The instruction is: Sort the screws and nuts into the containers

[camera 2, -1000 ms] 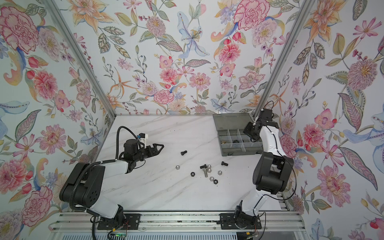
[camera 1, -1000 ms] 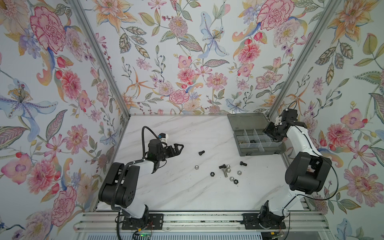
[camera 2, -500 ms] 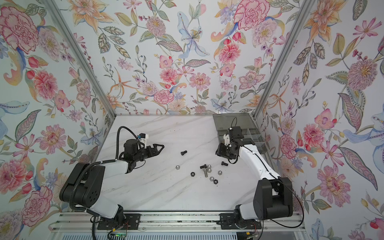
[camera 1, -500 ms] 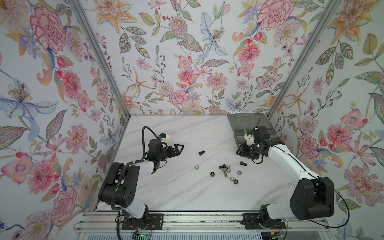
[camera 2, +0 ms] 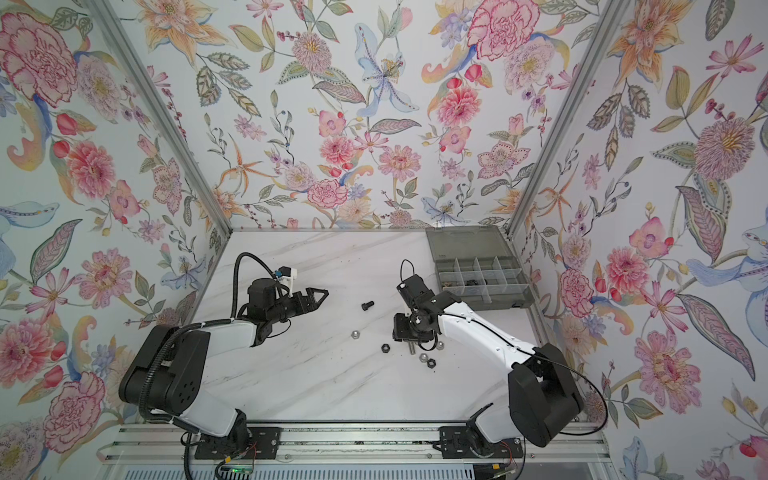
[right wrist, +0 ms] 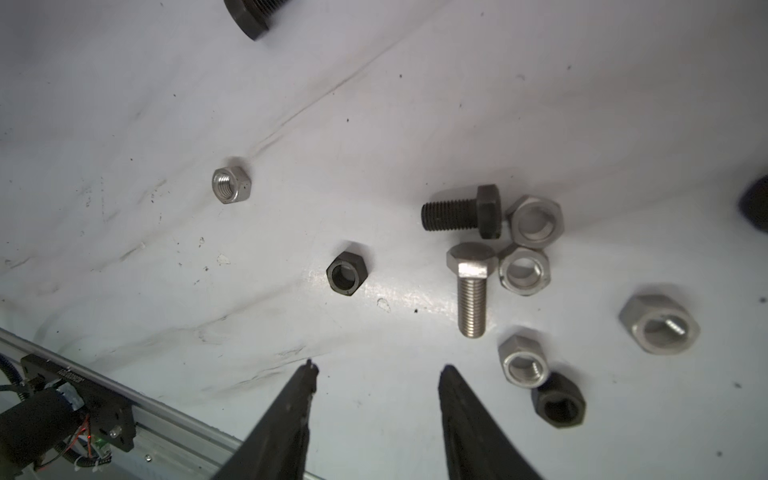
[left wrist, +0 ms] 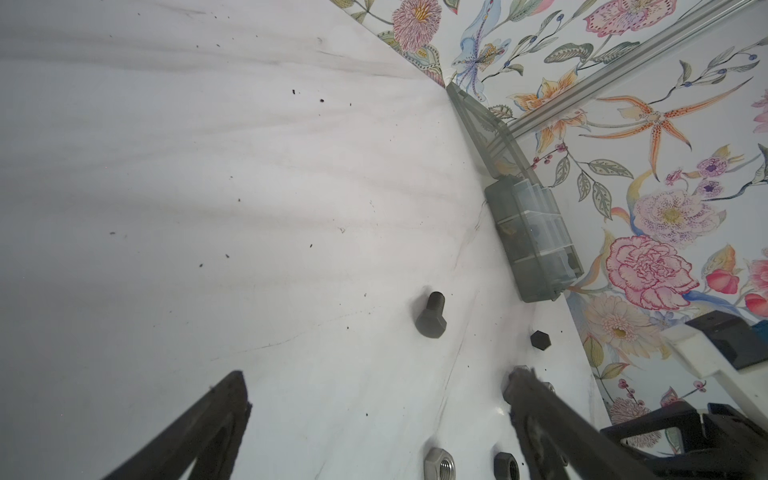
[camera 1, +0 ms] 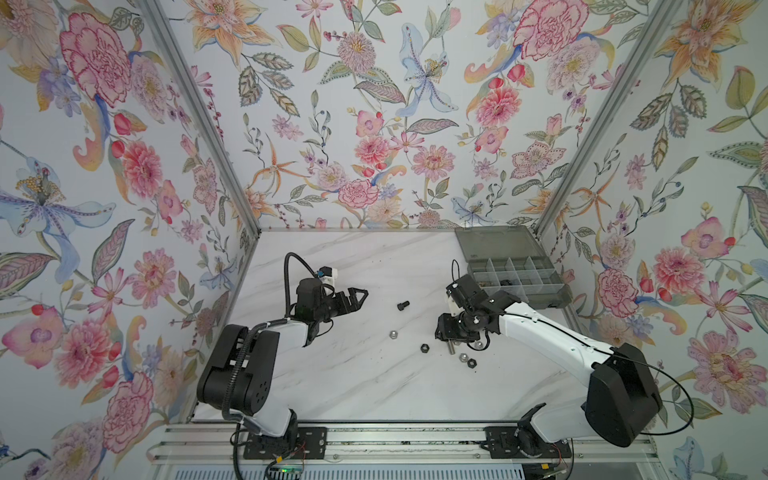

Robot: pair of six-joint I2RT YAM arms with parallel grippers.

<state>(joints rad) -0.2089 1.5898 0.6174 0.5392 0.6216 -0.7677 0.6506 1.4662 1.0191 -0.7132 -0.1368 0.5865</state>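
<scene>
Screws (right wrist: 471, 286) and nuts (right wrist: 505, 272) lie loose on the worktop (camera 1: 353, 374), clustered near the organiser box (camera 1: 536, 297). Right claw (right wrist: 376, 374) hovers over them, partly spread and empty. Left claw (left wrist: 380, 378), farther from the box, gapes wide, holding nothing.

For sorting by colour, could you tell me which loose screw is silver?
The silver screw nearest the right gripper; the other screws are black.

White marble table (camera 1: 353, 386) carries loose screws (right wrist: 471, 291) and nuts (right wrist: 633, 313) (clustered right of middle), plus the open organiser box (camera 1: 532, 296).
</scene>
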